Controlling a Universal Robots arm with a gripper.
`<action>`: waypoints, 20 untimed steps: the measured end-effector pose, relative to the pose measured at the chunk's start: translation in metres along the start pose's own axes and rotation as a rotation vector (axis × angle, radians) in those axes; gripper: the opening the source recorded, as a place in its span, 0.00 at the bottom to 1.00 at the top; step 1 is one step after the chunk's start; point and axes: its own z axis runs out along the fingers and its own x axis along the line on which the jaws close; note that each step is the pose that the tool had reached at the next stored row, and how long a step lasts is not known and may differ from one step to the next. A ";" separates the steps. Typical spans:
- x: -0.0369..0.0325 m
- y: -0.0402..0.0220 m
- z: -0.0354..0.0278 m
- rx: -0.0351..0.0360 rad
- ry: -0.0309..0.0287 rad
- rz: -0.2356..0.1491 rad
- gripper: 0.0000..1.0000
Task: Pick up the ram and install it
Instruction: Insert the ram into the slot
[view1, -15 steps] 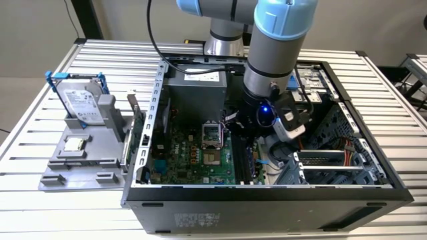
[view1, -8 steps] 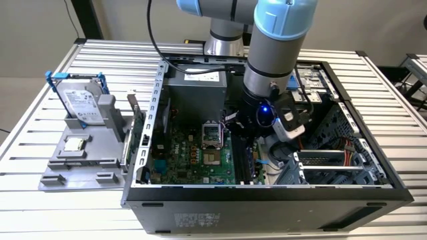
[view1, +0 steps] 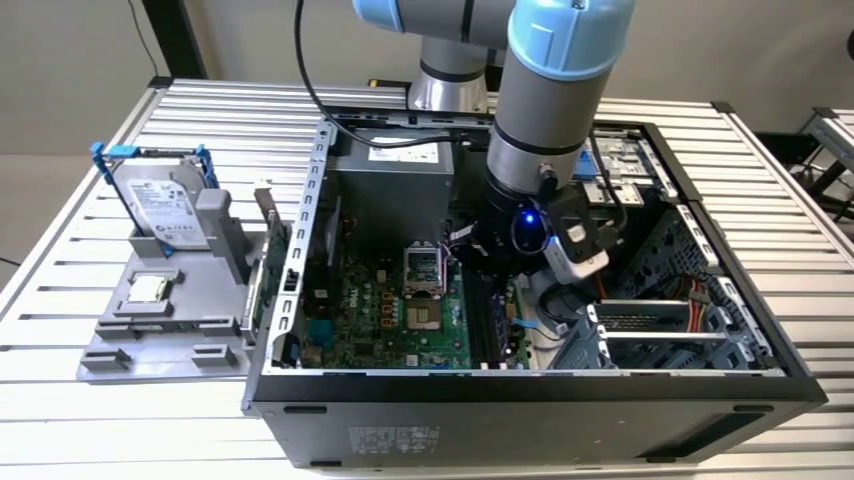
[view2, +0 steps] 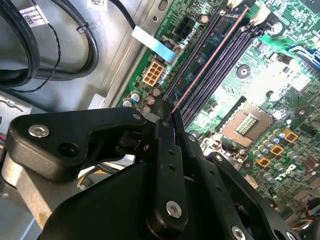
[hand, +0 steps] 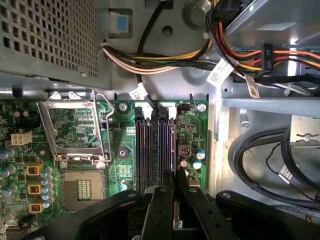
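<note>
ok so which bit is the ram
Look inside the open case, at the motherboard's long black slots. The ram is the thin strip running along them, edge-on, out from the closed fingers; unlike the slots, it is reddish-brown.

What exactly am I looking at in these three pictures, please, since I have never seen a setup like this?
The exterior view shows a robot arm reaching down into an open computer case that lies on a slatted metal table. At the arm's end is a gripper, its clamp for holding things. On the exterior view's left, a grey stand holds a silver hard drive in a blue frame.

The other two pictures come from cameras riding on the arm's wrist, looking down past the black fingers onto the green motherboard. The fingers are closed on the ram, a thin memory stick seen edge-on, lined up over the long black slots beside the square processor socket. Whether it is fully seated, I cannot tell.
</note>
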 end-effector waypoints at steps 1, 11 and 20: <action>0.0000 0.0000 0.0001 0.0001 0.0001 0.000 0.00; 0.0005 0.0001 0.0075 0.0008 0.0007 0.005 0.00; 0.0004 0.0005 0.0083 -0.0011 0.0016 0.005 1.00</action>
